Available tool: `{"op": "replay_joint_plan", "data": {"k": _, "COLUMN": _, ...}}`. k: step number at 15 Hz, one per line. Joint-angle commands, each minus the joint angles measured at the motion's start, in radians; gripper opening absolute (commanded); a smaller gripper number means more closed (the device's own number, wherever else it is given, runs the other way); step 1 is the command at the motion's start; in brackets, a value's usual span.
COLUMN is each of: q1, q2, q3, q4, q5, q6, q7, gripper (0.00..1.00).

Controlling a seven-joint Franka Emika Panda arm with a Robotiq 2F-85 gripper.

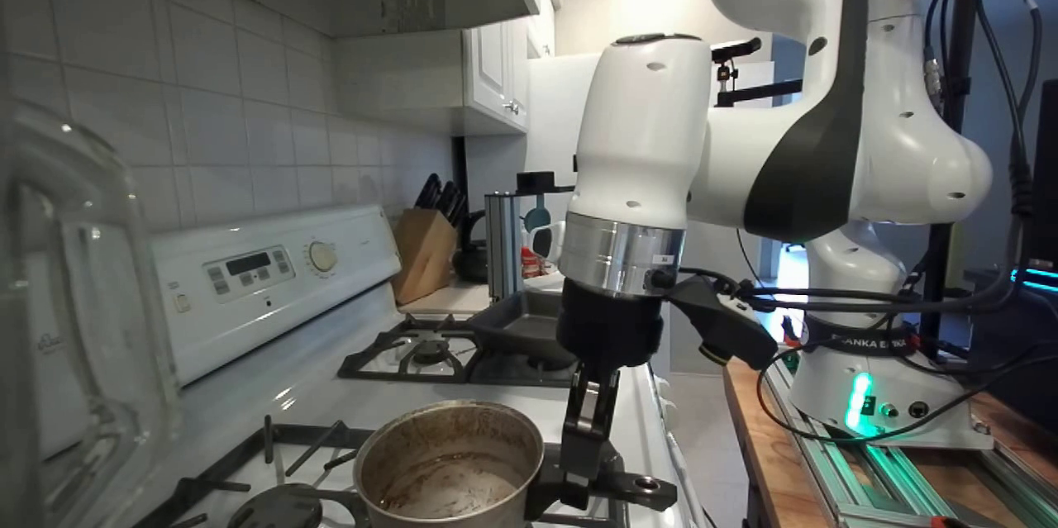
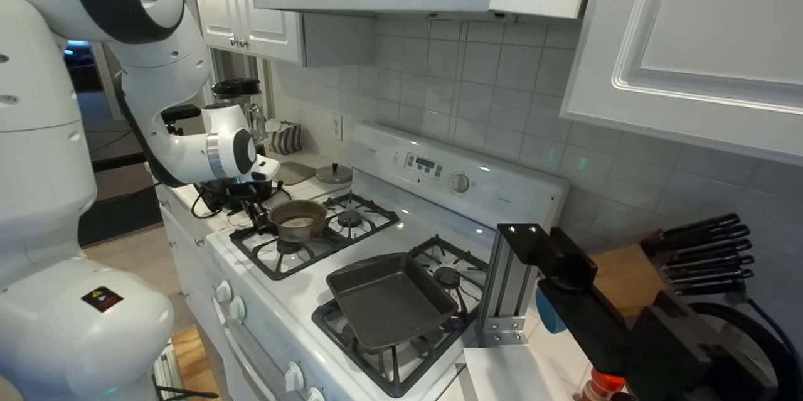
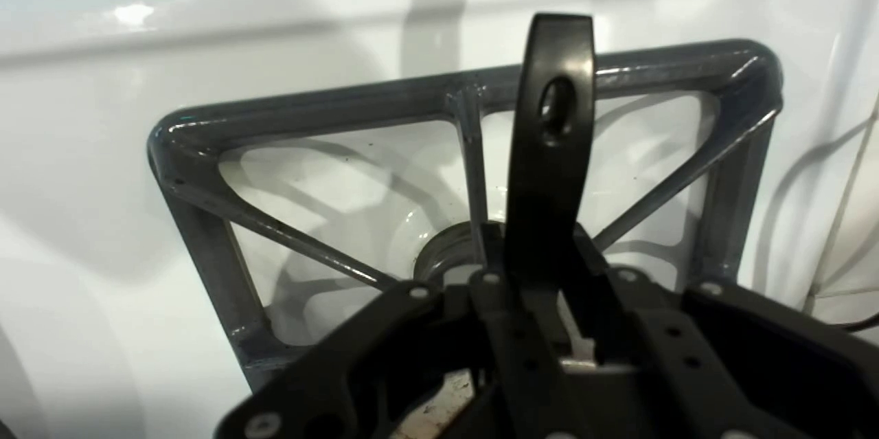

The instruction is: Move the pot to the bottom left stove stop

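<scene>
The pot (image 1: 450,462) is round steel with a tarnished inside, and shows in both exterior views (image 2: 298,220). My gripper (image 1: 581,478) is shut on its dark straight handle (image 1: 632,488). In the wrist view my gripper (image 3: 542,253) has a finger on each side of the handle (image 3: 553,171), which points away with a hole near its end. The pot is over the front left burner grate (image 2: 254,258) and appears raised a little above it. That grate (image 3: 329,113) and part of its burner (image 3: 446,246) show in the wrist view; my gripper hides most of the pot there.
A dark rectangular pan (image 2: 392,300) sits across the right-hand grates. The control panel (image 2: 433,165) stands behind the burners, with a range hood (image 1: 421,3) overhead. A metal post (image 2: 508,288) and knife block (image 1: 426,255) stand beyond the pan. A pot lid (image 2: 334,174) lies on the counter.
</scene>
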Motion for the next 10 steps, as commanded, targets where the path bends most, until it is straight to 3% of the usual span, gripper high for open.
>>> {"op": "replay_joint_plan", "data": {"k": 1, "q1": -0.019, "q2": 0.001, "q3": 0.029, "q4": 0.004, "q5": 0.022, "q6": -0.013, "q7": -0.014, "gripper": 0.06}}
{"op": "replay_joint_plan", "data": {"k": 10, "q1": -0.016, "q2": -0.035, "q3": 0.066, "q4": -0.028, "q5": 0.055, "q6": -0.033, "q7": 0.011, "gripper": 0.06}}
